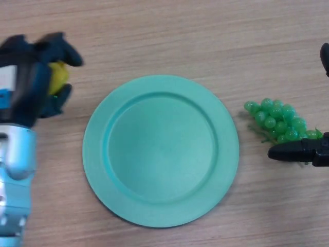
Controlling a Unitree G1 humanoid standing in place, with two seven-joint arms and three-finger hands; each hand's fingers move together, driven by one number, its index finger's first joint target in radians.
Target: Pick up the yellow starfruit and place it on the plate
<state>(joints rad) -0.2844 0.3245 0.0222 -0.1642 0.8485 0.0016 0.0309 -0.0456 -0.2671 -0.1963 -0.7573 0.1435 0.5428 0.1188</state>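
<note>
My left hand (38, 72) is at the far left of the head view, left of the plate, its fingers curled round the yellow starfruit (58, 77). Only a small yellow patch of the fruit shows between the black fingers. The green plate (97, 149) lies flat in the middle of the wooden table with nothing on it. My right hand (303, 152) shows at the right edge, beside the plate's right rim, with a straight finger pointing left.
A bunch of green grapes (277, 119) lies on the table just right of the plate, touching or just behind my right hand's finger. Bare wooden table surrounds the plate on the far and near sides.
</note>
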